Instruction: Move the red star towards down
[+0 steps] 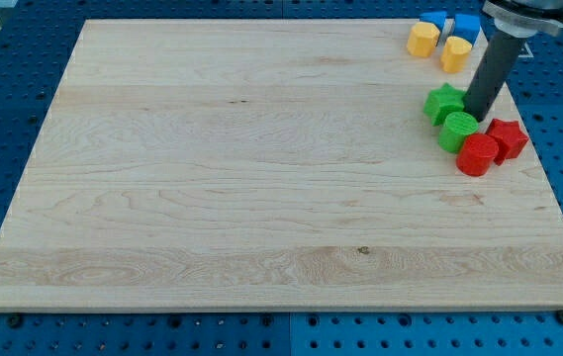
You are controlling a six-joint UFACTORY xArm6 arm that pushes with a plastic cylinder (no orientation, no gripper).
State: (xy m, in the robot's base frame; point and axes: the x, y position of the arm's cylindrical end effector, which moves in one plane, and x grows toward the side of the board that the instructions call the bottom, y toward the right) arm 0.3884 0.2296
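Observation:
The red star (507, 137) lies near the board's right edge, in the upper right part of the view. A red cylinder (477, 155) touches it on its lower left. My tip (479, 114) comes down from the view's top right and sits just up and left of the red star, between the green star (444, 103) and the red one. The tip looks close to the red star; I cannot tell if it touches it.
At the view's top right stand a yellow hexagon (422, 40), a yellow heart-like block (455, 53) and two blue blocks (433, 21), (467, 27). The wooden board (261, 168) sits on a blue perforated table; its right edge is near the red star.

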